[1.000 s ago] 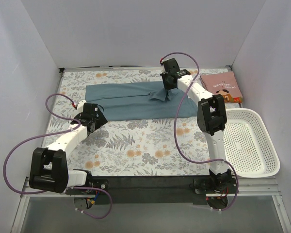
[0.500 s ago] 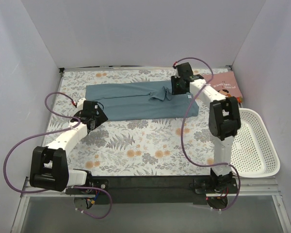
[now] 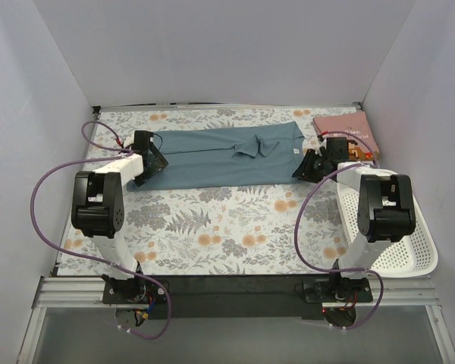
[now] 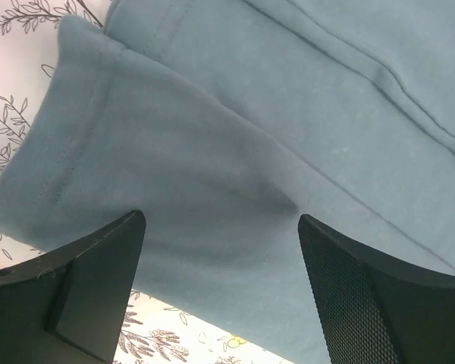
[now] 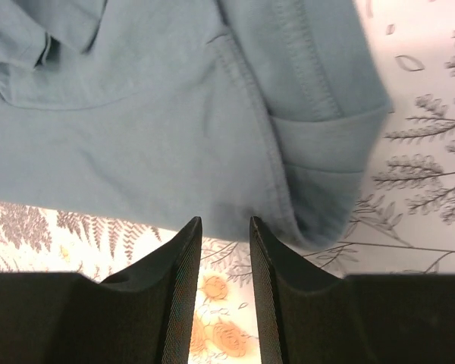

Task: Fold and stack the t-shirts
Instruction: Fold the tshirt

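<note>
The near half of the surface (image 3: 227, 235) lies open between the two arm bases, so a gripper could cross it freely. Farther back, the teal-blue t-shirt (image 3: 212, 155) spans the middle from left to right, leaving only a thin strip before the far wall (image 3: 227, 61). On the right, the white basket (image 3: 398, 227) fills the near side and the pink book (image 3: 345, 130) fills the far corner. The right arm (image 3: 383, 205) stands between them, crowding that side. The left arm (image 3: 98, 201) stands close to the left wall.
</note>
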